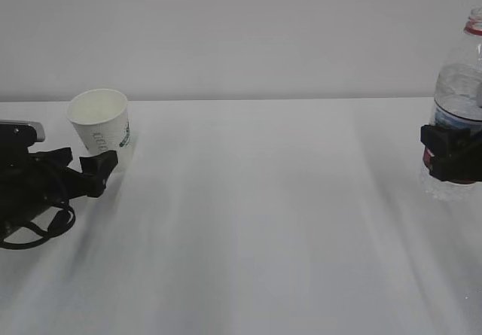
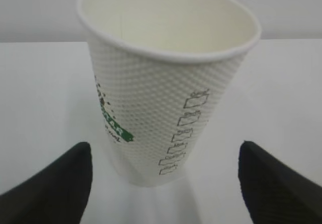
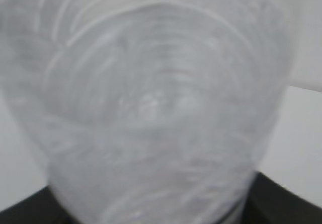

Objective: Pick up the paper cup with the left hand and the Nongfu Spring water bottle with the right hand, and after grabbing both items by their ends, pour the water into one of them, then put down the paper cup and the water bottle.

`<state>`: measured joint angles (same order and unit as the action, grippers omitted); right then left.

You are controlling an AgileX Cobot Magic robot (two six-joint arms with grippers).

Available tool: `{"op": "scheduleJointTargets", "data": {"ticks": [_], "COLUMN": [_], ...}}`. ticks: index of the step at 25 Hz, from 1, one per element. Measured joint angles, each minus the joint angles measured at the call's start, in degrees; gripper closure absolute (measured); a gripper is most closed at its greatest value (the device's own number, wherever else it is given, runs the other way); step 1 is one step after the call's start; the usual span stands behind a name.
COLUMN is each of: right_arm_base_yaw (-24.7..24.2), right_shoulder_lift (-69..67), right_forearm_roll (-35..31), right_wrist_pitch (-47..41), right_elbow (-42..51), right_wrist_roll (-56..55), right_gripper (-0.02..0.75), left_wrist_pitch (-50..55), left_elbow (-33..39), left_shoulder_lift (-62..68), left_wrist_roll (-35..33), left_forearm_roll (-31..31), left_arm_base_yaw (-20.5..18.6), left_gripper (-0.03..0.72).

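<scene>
The white paper cup (image 1: 102,124) with green lettering stands upright on the table at the far left. My left gripper (image 1: 98,171) is open just in front of it. In the left wrist view the cup (image 2: 166,93) appears between the two black fingers (image 2: 55,183), with a gap on each side. The Nongfu Spring water bottle (image 1: 458,94) is upright at the right edge, its right side cut off by the frame. My right gripper (image 1: 452,154) is shut on its lower body. The bottle's clear ribbed wall (image 3: 156,108) fills the right wrist view, blurred, with that gripper (image 3: 156,211) at its bottom.
The white table (image 1: 263,222) stretches between the two arms, ending at a plain pale wall (image 1: 241,26) behind. A loose black cable (image 1: 34,226) of the left arm loops above the table at the left edge.
</scene>
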<state>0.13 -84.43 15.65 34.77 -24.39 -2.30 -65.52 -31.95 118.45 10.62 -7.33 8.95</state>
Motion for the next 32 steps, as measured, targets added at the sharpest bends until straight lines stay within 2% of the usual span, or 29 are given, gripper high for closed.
{"op": "scheduleJointTargets", "data": {"ticks": [11, 32], "right_arm_base_yaw": [0.0, 0.0], "right_shoulder_lift": [0.0, 0.0], "right_forearm_roll": [0.1, 0.1], "right_wrist_pitch": [0.0, 0.0], "right_elbow": [0.0, 0.0], "right_wrist_roll": [0.3, 0.7], "right_gripper": [0.316, 0.316], "left_wrist_pitch": [-0.1, -0.3], "left_elbow": [-6.0, -12.2], "left_shoulder_lift": [5.5, 9.5], "left_wrist_roll": [0.0, 0.0], "left_forearm_roll": [0.0, 0.1], "left_arm_base_yaw": [0.0, 0.0], "left_gripper": [-0.004, -0.004]}}
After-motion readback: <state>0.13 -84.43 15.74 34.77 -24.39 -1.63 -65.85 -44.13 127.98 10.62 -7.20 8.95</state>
